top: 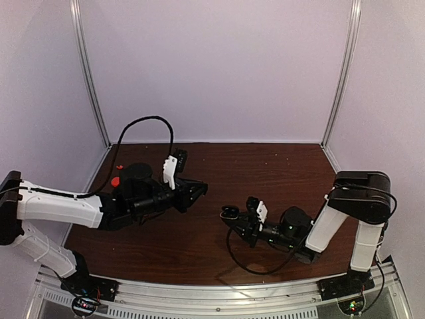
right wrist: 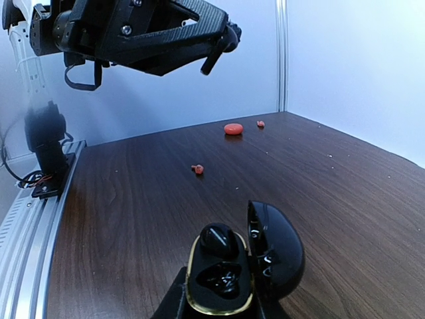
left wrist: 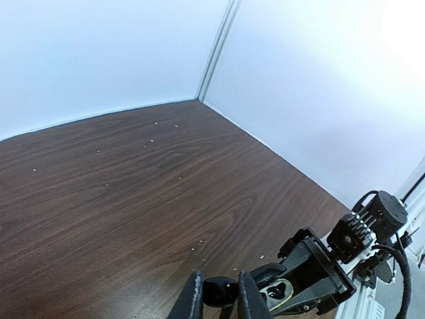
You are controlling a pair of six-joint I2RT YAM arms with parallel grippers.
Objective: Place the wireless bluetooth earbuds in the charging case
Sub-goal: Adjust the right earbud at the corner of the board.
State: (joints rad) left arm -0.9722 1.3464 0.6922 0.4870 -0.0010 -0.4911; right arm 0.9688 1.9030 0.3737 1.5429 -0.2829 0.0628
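A: right gripper [top: 232,214], state?
B: Clamped on the open charging case [right wrist: 265,256].
A: left gripper [left wrist: 219,302]?
B: Pinching the black earbud [left wrist: 219,290], raised near the case. Also the red earbud [right wrist: 198,169], on desk [right wrist: 133,199], ahead of right gripper.

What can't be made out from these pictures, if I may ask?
- Top external: the charging case is too small and dark to show its slots.
- Left wrist: the left gripper, cut by the bottom edge, half hides the small black piece.
- Right wrist: the case hides the right gripper; the red bits are too small to identify.
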